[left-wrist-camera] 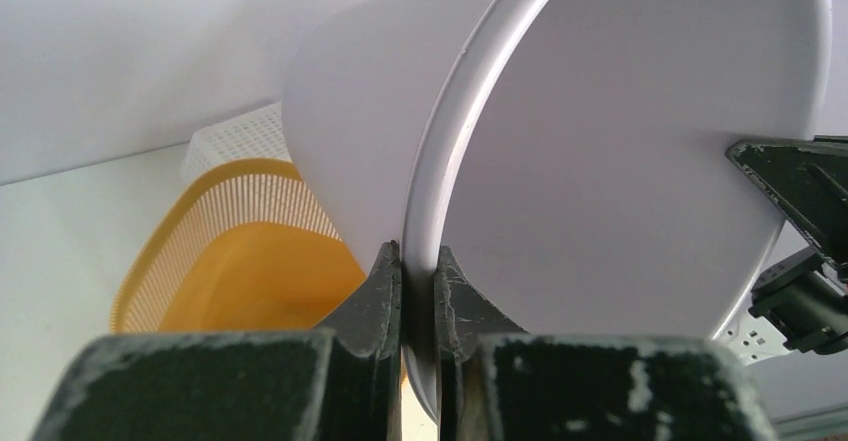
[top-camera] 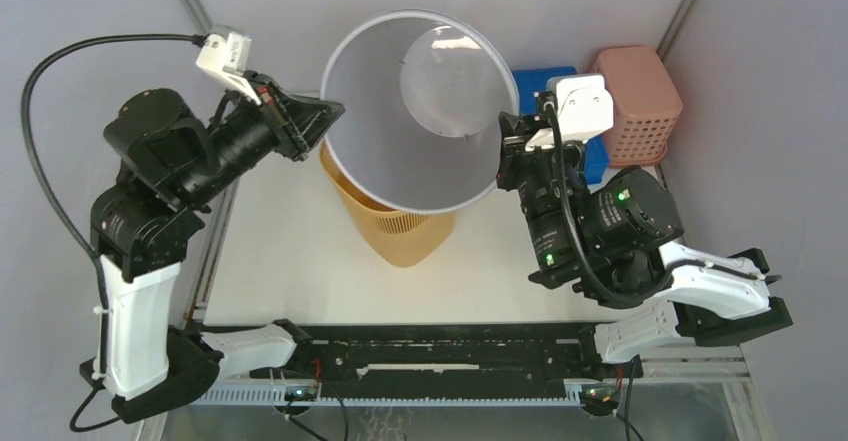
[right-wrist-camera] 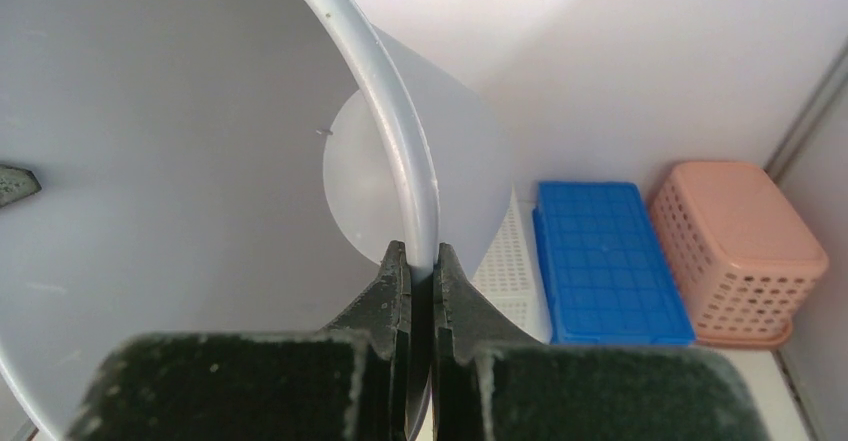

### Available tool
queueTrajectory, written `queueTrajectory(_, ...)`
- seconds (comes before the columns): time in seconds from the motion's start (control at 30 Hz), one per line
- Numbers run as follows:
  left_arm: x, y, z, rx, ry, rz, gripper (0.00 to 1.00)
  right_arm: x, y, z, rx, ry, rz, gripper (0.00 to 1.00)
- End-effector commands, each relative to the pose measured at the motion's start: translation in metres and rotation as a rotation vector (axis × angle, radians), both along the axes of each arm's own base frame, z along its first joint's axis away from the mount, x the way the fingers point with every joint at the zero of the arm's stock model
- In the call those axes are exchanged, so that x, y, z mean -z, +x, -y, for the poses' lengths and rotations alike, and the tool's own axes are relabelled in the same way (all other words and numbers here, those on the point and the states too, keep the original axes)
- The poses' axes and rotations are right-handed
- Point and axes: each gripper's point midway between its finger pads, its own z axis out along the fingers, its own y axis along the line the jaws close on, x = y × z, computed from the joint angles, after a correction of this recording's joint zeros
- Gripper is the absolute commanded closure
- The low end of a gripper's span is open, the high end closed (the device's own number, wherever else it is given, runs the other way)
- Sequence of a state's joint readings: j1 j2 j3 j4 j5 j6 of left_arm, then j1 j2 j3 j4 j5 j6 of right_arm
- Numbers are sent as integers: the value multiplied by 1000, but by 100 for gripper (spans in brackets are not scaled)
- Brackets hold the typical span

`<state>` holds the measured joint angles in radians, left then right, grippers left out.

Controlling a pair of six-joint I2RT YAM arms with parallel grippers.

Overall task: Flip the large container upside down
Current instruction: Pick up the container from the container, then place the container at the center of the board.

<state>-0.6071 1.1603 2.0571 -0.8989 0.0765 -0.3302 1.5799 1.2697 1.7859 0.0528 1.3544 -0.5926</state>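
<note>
The scene is a white table (top-camera: pixel 290 251) closed in by plain grey walls, with a slanted metal post in each back corner.

On the left side, the left gripper (top-camera: pixel 330 119) reaches in toward the middle. Its two jaws are pressed together on the thin left rim of the large container (top-camera: pixel 400 151), one finger inside the wall and one outside. This narrow pinch on the edge seems chosen because the body is too wide for the jaws.

Below and just behind this grip, a yellow mesh basket (top-camera: pixel 395 236) stands on the table, partly covered by the container from above.

In the middle, the large container hangs in the air between the two arms and does not touch the table. It is tilted, with its open mouth toward the top camera and its round bottom visible deep inside. By this look, the turn is not yet finished, because the mouth must at last face down.

On the right side, the right gripper (top-camera: pixel 508 146) is clamped on the opposite rim in the same way. The two grips sit across from each other, so probably they serve as an axis for the rotation.

Against the back wall, from behind the container to the right, are a white perforated basket (right-wrist-camera: pixel 510 261), a blue box (top-camera: pixel 545 79) and a pink basket (top-camera: pixel 640 101), all apart from the container.
</note>
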Motion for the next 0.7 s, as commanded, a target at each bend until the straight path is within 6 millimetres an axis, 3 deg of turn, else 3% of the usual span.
queueTrajectory(0.0, -7, 8, 24, 61, -11, 36, 98, -11, -7, 12, -32, -46, 26, 100)
queueTrajectory(0.43, 18, 20, 76, 156, 48, -21, 98, 3, -8, 31, 16, -55, -24, 100)
queueTrajectory(0.67, 44, 15, 94, 197, 91, -94, 98, 28, -7, 55, 66, -30, -78, 100)
